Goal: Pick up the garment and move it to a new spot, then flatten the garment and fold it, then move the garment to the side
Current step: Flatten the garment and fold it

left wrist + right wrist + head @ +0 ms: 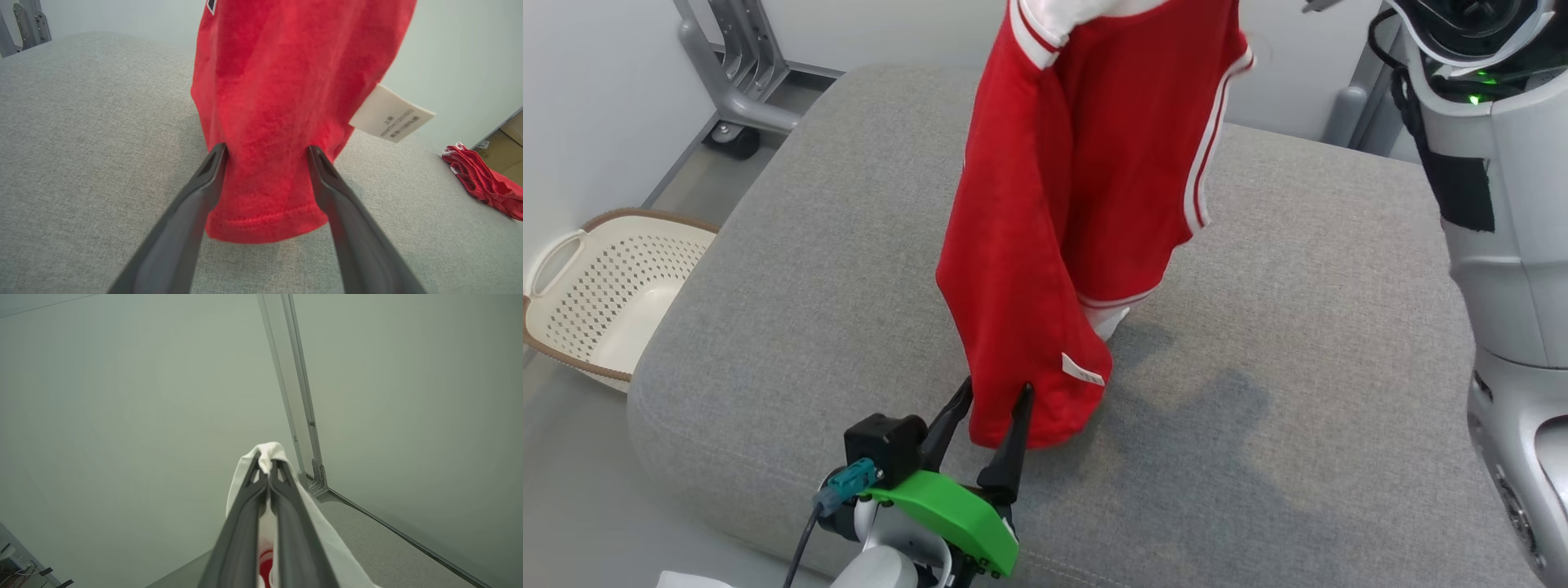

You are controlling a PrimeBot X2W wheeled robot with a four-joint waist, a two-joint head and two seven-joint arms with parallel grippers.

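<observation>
Hanging from right end effector (265,465), red garment (1045,245) pinched at white trim (270,451); left end effector (266,148) spread wide, straddling lower hem (261,222), grey cushion (1298,327) beneath.

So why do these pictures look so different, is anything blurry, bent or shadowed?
Head view: even, soft light; the hanging red garment throws a faint shadow on the grey cushion. Left wrist view: wide-angle stretch makes the left tool's fingers loom large and slightly soft, while the white label looks fairly crisp. Right wrist view: flat greenish wall, no glare.
</observation>
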